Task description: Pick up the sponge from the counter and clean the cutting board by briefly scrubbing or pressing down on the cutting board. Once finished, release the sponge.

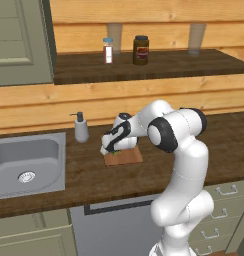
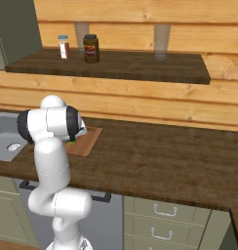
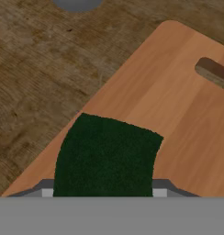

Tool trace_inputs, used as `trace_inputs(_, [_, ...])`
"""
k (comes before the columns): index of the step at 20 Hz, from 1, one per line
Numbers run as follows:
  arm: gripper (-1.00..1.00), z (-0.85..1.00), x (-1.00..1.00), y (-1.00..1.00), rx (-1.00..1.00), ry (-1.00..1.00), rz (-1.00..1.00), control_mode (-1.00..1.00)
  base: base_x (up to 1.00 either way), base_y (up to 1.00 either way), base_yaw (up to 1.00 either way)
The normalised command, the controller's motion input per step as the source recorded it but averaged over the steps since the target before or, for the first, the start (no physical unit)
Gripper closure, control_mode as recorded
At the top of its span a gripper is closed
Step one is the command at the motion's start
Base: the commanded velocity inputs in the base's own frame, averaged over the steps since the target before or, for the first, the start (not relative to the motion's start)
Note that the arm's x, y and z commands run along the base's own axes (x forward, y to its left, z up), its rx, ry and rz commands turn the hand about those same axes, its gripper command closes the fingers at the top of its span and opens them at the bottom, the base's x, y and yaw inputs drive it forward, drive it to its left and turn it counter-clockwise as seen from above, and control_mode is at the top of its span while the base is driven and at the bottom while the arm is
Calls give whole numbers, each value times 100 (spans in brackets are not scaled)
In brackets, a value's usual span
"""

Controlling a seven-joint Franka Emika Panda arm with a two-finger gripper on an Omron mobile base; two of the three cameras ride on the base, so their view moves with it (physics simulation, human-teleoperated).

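In the hand view the dark green sponge (image 3: 107,156) sits between my fingertips, with my gripper (image 3: 103,190) shut on it. It rests low over the near corner of the reddish-brown cutting board (image 3: 178,105), whose slot handle (image 3: 215,71) lies at the far right. From the left base view the gripper (image 1: 111,148) points down at the left end of the cutting board (image 1: 128,157) on the dark counter (image 1: 94,175). A sliver of the green sponge (image 1: 115,154) shows under the hand. In the right base view my arm hides most of the hand; the cutting board (image 2: 87,139) lies just right of it.
A grey soap dispenser (image 1: 81,128) stands just left of the board, near the steel sink (image 1: 24,165). On the upper shelf (image 1: 159,65) are a small white bottle (image 1: 108,50) and a dark jar (image 1: 140,50). Bare counter (image 2: 165,156) stretches right of the board.
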Motion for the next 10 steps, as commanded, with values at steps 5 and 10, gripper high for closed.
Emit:
trace_inputs(5, [100,0,-16,27,0,0,-3,-100,0,0,0])
trace_inputs(10, [100,-8,-29,-58,0,0,-8,-100,0,0,0])
